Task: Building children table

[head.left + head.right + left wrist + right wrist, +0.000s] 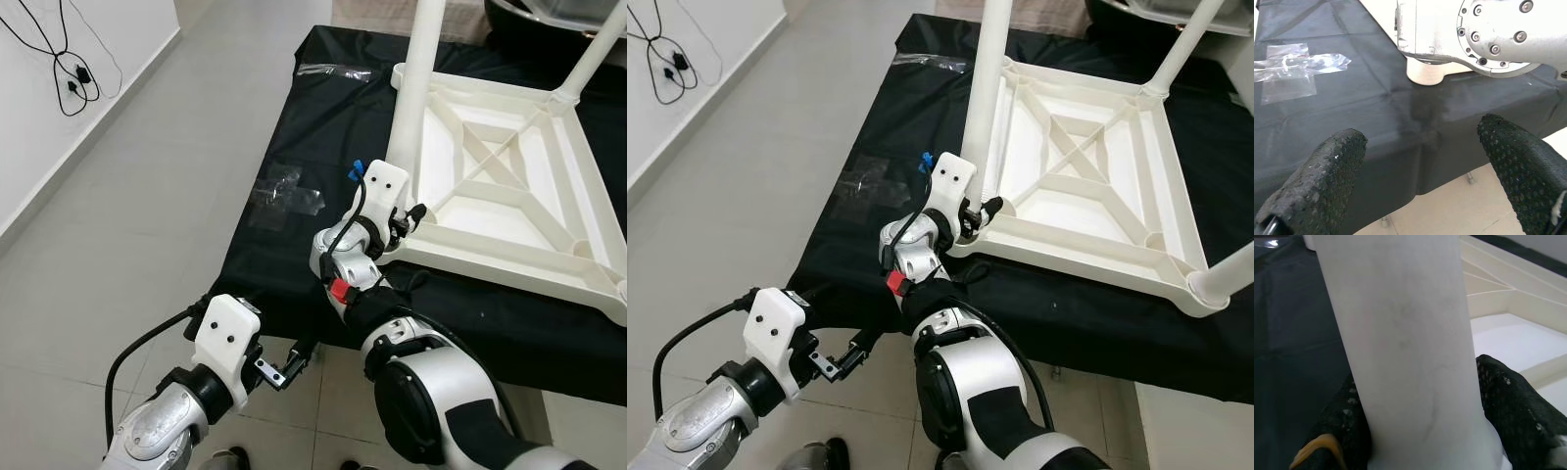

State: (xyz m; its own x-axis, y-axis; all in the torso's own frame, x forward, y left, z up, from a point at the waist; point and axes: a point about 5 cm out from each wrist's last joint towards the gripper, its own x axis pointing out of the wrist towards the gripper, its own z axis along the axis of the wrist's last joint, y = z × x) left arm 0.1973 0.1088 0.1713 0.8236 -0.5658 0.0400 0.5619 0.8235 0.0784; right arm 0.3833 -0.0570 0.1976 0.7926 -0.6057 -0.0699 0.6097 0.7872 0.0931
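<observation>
While no writing is legible, right end effector (409, 220) clamps table leg (416, 83).

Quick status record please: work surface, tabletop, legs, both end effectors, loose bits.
surface: black cloth over a bench
tabletop: white, upside down, ribs up
legs: near-left leg upright in its corner; far leg also standing
right end effector: shut on the near-left leg near its base
left end effector: open, holding nothing, at the cloth's near edge
loose bits: clear tape strips on the cloth
</observation>
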